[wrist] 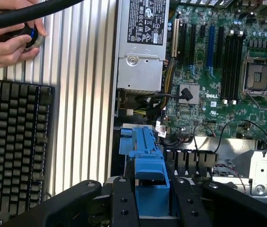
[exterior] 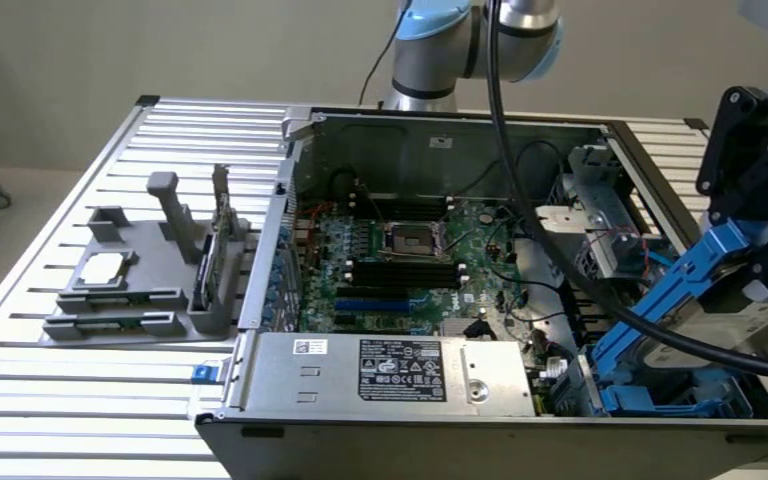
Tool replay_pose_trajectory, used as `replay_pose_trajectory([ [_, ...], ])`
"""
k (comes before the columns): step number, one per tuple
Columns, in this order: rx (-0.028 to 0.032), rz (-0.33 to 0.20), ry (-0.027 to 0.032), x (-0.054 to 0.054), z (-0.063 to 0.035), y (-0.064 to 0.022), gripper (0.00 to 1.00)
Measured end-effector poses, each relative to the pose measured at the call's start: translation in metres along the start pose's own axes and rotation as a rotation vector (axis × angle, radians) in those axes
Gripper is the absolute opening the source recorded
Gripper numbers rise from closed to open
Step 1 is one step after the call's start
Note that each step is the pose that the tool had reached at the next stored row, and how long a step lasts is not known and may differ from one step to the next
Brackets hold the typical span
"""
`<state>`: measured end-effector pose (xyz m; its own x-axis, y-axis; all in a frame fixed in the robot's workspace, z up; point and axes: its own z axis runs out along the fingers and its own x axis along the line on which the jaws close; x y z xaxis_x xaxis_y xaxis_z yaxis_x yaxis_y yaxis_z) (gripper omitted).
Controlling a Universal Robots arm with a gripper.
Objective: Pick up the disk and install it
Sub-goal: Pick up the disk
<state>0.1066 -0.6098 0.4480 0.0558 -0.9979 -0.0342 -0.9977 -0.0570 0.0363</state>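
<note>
Closest to the wrist camera, the gripper [wrist: 151, 191] has its two black fingers [wrist: 124, 203] pressed on either side of the disk [wrist: 147, 161]. The jaws are clamped on it, gripping one end of its bright blue rail. The disk runs straight out from between the jaws, with its free end pointing away from the wrist toward the open case [exterior: 424, 150].

In the exterior view the disk hangs tilted at the case's near right corner. Its held end is high and to the exterior view's right, and its free end is low and to the left, dipping toward the blue-lined bay [exterior: 664, 405] just below. I cannot tell whether that lower end touches the bay. By my judgement the seating turns on this slant, since the disk's long axis lies at an angle to the bay rather than along it.

Just left of the bay, along the case's near edge, sits the grey power-supply box [exterior: 384, 375], and beyond it lies the green motherboard [exterior: 398, 250]. A thick black cable [exterior: 495, 80] crosses above the case. Well apart on the slatted table [exterior: 24, 400], a grey tray [exterior: 157, 270] stands at the exterior view's left. The wrist view shows a keyboard [wrist: 15, 151] with a person's hand [wrist: 5, 45] beyond it
</note>
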Motion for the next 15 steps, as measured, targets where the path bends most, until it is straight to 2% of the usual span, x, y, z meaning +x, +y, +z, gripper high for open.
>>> replay_pose_trajectory([
  [10, 0.0035, 0.000, 0.0002, -0.0039, 0.0051, -0.0005, 0.33],
  [15, 0.0051, 0.000, -0.0007, -0.0057, 0.0068, -0.0042, 0.33],
])
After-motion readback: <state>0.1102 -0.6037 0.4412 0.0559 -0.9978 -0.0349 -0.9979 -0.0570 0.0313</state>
